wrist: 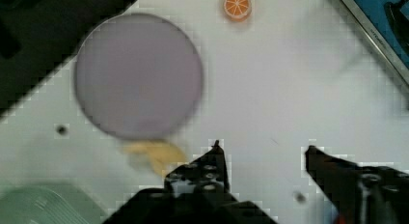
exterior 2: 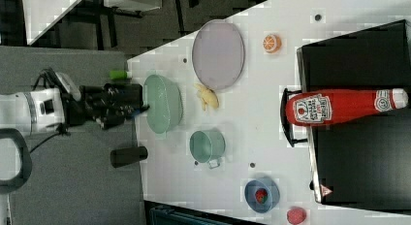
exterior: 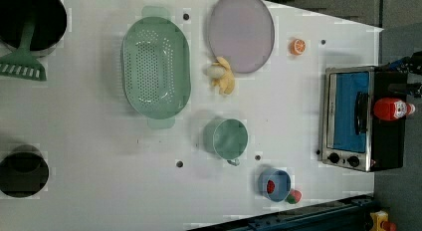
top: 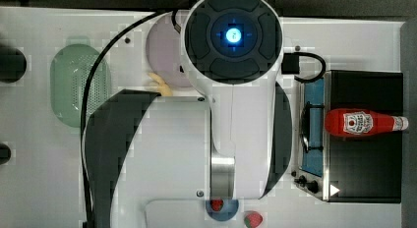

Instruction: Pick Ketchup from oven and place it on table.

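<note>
Red plastic ketchup bottle (top: 363, 123) lying on black-topped toaster oven (top: 366, 179) at white table (exterior: 298, 91) edge
Black gripper (wrist: 263, 154) spread wide, holding nothing; hovering above table near lilac round plate (wrist: 139, 75)

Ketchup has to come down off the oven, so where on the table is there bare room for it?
In the left view, bare table lies below the green colander, left of the green cup. Another patch sits between cup and oven. It is crowded around the plate and banana.
</note>
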### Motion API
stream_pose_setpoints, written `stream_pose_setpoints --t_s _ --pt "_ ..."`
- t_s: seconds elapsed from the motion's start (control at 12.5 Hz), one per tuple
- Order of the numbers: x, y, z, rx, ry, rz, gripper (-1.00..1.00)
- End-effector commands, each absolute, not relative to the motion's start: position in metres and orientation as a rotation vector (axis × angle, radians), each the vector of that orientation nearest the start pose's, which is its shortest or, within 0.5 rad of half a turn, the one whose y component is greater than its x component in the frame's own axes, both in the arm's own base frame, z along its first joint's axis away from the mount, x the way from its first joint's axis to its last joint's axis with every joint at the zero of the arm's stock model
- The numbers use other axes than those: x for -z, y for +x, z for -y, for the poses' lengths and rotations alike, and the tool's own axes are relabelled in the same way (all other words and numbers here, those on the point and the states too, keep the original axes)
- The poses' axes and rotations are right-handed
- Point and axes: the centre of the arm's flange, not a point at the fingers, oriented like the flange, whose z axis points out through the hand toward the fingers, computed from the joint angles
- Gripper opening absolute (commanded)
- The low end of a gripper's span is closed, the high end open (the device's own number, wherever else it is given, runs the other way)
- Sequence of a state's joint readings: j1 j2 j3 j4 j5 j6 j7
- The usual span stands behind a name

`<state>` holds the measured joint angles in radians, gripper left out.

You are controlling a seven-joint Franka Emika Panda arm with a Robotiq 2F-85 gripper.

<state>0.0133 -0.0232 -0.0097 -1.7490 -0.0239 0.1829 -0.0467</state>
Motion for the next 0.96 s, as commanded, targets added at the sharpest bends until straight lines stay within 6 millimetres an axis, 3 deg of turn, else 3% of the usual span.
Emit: stream_pose_setpoints --t_s 0.08,0.24,0.48,0.72,0.96 --pt "-0.653 0.448 0.020 0.015 -2.943 -1.123 0.59" --pt "-0.652 0.449 0.023 0.019 -2.939 -1.130 0.99" --pt "-0.646 0.455 0.055 0.025 -2.904 -1.216 1.00" --pt "-0.627 0.468 0.120 0.051 -2.805 -1.378 1.00" --pt "-0.595 0.478 0.195 0.079 -2.699 -1.561 1.00"
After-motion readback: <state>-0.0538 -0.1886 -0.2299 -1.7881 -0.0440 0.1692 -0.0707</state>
